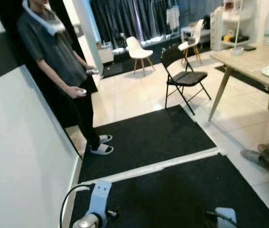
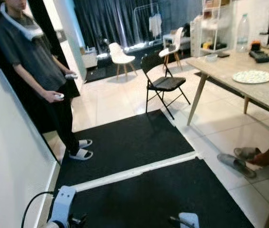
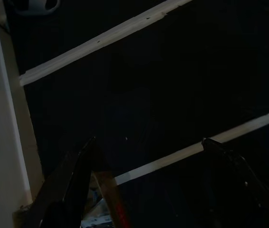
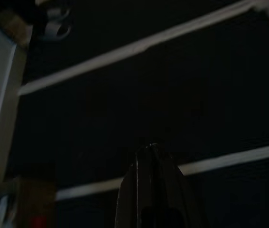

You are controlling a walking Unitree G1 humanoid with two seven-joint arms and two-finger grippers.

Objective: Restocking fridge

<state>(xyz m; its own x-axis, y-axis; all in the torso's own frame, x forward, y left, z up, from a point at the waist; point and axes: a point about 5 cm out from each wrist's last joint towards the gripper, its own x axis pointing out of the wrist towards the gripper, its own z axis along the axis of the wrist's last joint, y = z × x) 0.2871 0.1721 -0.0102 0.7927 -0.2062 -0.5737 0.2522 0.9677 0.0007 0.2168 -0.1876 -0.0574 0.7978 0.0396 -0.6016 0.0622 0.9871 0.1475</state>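
Both arms hung idle over the black mat (image 1: 172, 190), left gripper (image 3: 148, 156) spread wide, right gripper (image 4: 148, 156) closed empty, since nothing for the fridge was within reach.

A folding chair (image 1: 184, 78) is set at the middle. A person (image 1: 60, 66) is stood to its left, a table (image 1: 253, 64) to its right, and floor mats (image 1: 148, 137) before it.

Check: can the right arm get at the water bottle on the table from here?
Probably not. The right tool hangs low over the black mat; the water bottle stands at the table's far end, across open floor.
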